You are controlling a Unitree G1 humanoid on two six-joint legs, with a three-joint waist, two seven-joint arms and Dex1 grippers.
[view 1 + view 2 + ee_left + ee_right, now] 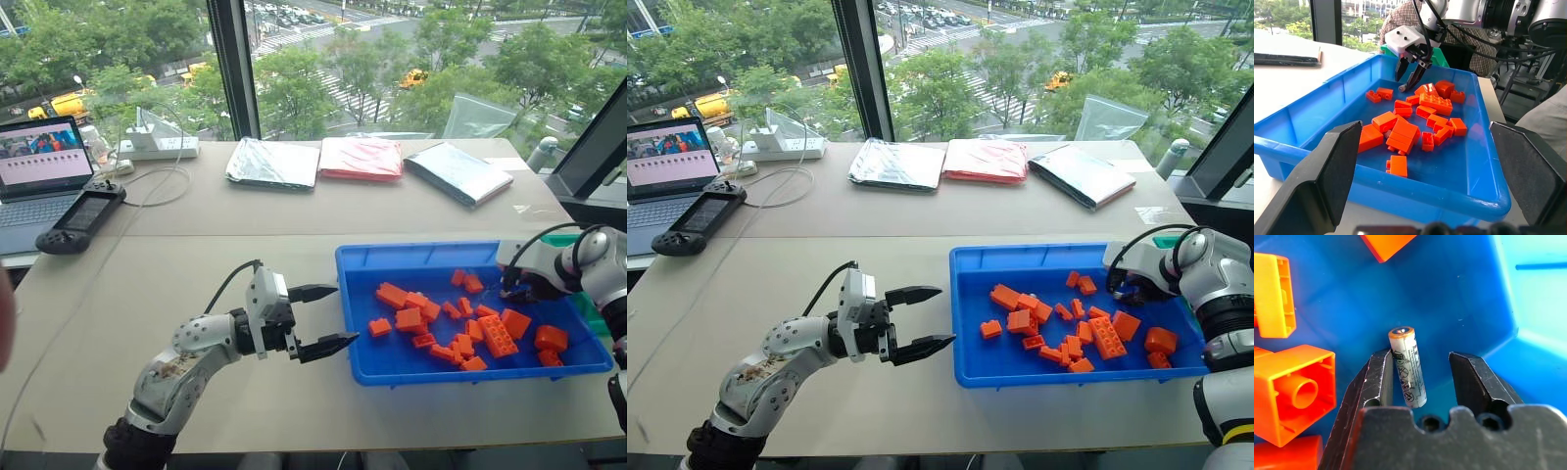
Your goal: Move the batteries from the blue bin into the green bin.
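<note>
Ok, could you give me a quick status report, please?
Left gripper open, hovering beside blue bin. Right gripper open, astride a battery on the bin floor. Orange bricks crowd close by.

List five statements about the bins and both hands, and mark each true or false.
1. The right hand is down inside the blue bin. True.
2. A silver battery sits between the right hand's fingers. True.
3. The left hand grips an orange brick. False: it is open and empty, outside the blue bin's left wall.
4. The bricks in the blue bin are green. False: they are orange.
5. The green bin stands to the left of the blue bin. False: it shows past the blue bin's right side.
</note>
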